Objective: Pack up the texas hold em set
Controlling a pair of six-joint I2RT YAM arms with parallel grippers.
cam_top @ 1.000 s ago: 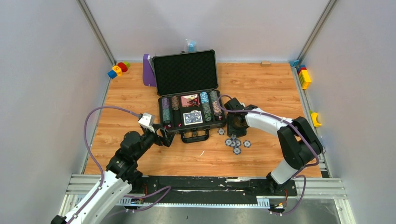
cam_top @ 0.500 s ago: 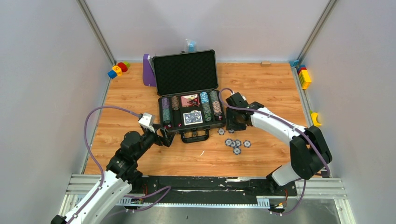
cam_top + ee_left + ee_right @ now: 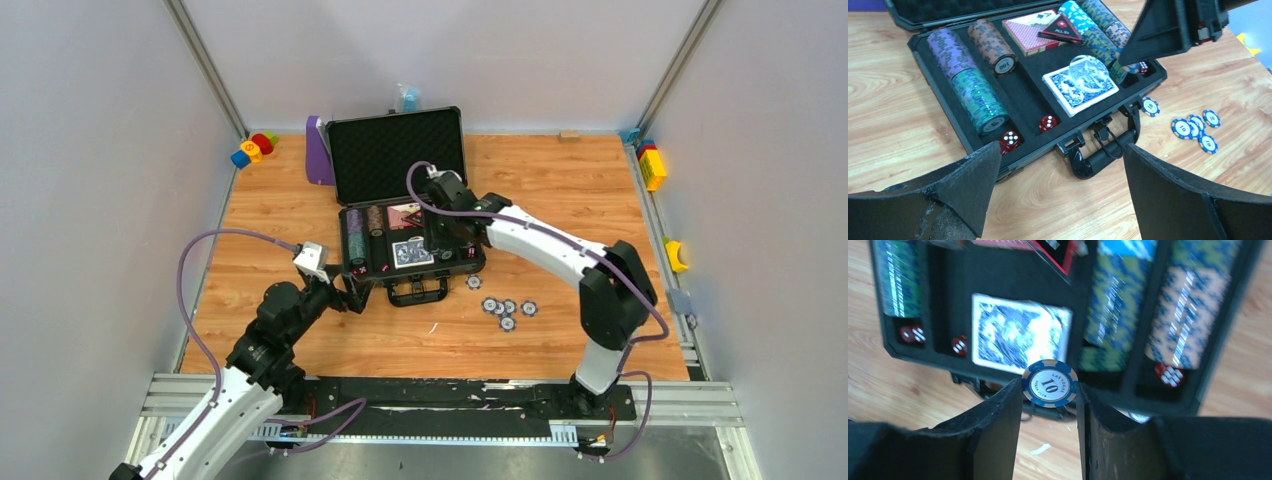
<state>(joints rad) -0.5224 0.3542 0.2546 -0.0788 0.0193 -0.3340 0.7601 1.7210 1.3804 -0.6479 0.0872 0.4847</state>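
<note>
Wood-grain tabletop (image 3: 560, 180), briefcase (image 3: 395, 160) open. Pinching blue chip (image 3: 1050, 383) in right gripper (image 3: 1048, 390), over case, chip rows (image 3: 1113, 315) just ahead (left gripper (image 3: 1060, 150) gaping, empty, farther off).

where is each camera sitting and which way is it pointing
top external: above and behind the robot, looking down at the table; left arm and right arm show.
left wrist: low at the near left, facing the open case; left gripper open.
right wrist: above the case, looking down; right gripper pinching a blue chip.
shared: both wrist views show the blue card deck.
</note>
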